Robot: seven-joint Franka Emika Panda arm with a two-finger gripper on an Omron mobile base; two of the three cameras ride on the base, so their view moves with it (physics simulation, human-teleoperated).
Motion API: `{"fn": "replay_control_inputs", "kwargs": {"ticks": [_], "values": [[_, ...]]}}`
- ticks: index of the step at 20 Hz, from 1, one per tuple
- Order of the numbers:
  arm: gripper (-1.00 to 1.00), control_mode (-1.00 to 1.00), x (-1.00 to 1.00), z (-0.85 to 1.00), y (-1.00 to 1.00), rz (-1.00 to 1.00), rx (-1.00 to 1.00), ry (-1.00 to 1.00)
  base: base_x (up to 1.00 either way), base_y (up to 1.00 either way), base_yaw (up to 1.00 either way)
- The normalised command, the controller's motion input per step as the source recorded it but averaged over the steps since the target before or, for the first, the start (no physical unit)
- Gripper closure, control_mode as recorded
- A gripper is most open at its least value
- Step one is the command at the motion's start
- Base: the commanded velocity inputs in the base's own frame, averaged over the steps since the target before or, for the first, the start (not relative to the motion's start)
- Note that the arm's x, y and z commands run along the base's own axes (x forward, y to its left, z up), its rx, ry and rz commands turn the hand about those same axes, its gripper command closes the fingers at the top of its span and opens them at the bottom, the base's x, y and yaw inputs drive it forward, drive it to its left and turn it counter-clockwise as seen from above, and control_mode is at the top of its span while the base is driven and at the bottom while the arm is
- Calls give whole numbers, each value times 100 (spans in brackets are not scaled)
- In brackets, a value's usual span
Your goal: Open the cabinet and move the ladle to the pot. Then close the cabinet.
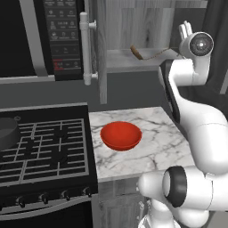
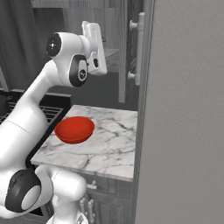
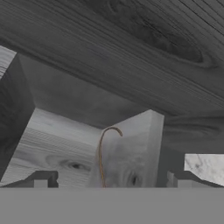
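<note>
While the jaws stand wide, one ladle [image 1: 147, 55] lies in one open cabinet [image 1: 133, 26]; one pot [image 1: 8, 133]

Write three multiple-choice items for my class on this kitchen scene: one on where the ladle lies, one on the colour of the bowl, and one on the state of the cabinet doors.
1. Where does the ladle lie?
A. in the red bowl
B. on the shelf inside the cabinet
C. on the stove grates

2. What colour is the bowl on the marble counter?
A. red
B. blue
C. white

3. How do the doors of the cabinet stand?
A. both shut
B. swung open
C. taken off

Right letters:
1. B, its brown handle rests on the grey shelf behind the open door, ahead of the open gripper.
2. A, it shows plainly red in both base views.
3. B, the door with its bar handle stands edge-on and the cabinet's inside is in sight.
</note>
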Motion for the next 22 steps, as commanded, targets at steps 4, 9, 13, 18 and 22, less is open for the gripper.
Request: {"fn": "replay_control_inputs", "kwargs": {"ticks": [4, 9, 13, 18, 22], "values": [[-100, -100, 20, 0, 0, 6, 3, 0, 0, 0, 0], [-100, -100, 30, 0, 0, 6, 2, 0, 0, 0, 0], [-100, -100, 36, 0, 0, 5, 0, -7, 0, 0, 0], [-100, -100, 15, 0, 0, 3, 0, -10, 0, 0, 0], [-100, -100, 18, -8, 0, 1, 0, -4, 0, 0, 0]]}}
